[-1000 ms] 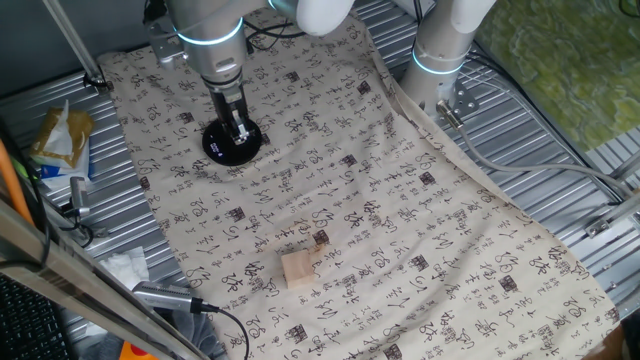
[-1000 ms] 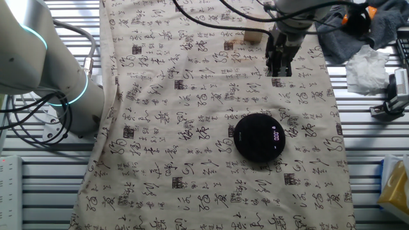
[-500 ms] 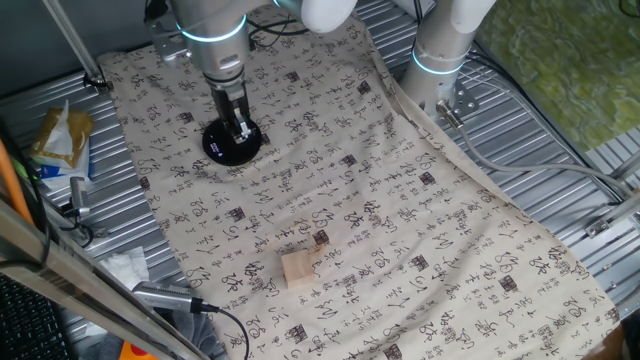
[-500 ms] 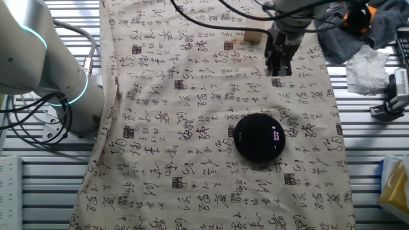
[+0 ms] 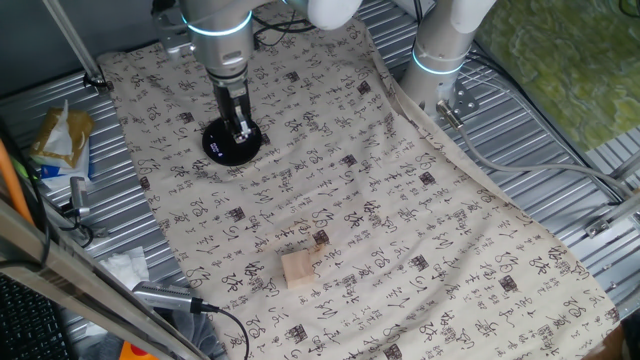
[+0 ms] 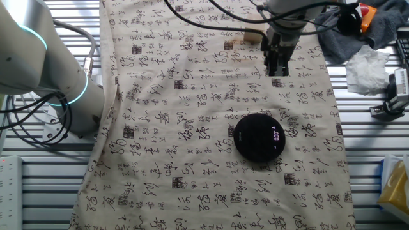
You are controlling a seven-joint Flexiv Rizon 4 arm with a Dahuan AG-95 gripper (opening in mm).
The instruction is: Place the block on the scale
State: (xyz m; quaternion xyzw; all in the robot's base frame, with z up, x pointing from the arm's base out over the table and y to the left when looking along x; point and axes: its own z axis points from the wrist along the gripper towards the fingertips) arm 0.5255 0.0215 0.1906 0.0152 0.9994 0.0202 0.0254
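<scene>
**Block untouched, gripper aloft**

Nearest the camera in one fixed view, the block [image 5: 297, 269], a small pale wooden cube with plain flat faces, sat on the cloth [image 5: 420, 230] beside a small brown printed mark. The cloth was cream fabric covered in black characters and lay rumpled, with soft folds around the cube. Farther back the scale [image 5: 231, 143], a low round black disc, rested flat, well apart from the block. The gripper [image 5: 240, 130] hung above the cloth carrying nothing; its dark fingers looked close together, though I could not tell the gap for certain.

The likely trouble: a wrinkle could tilt the cube, so narrow fingers might clip an edge and push it away, or snag the fabric and drag the scale.
</scene>
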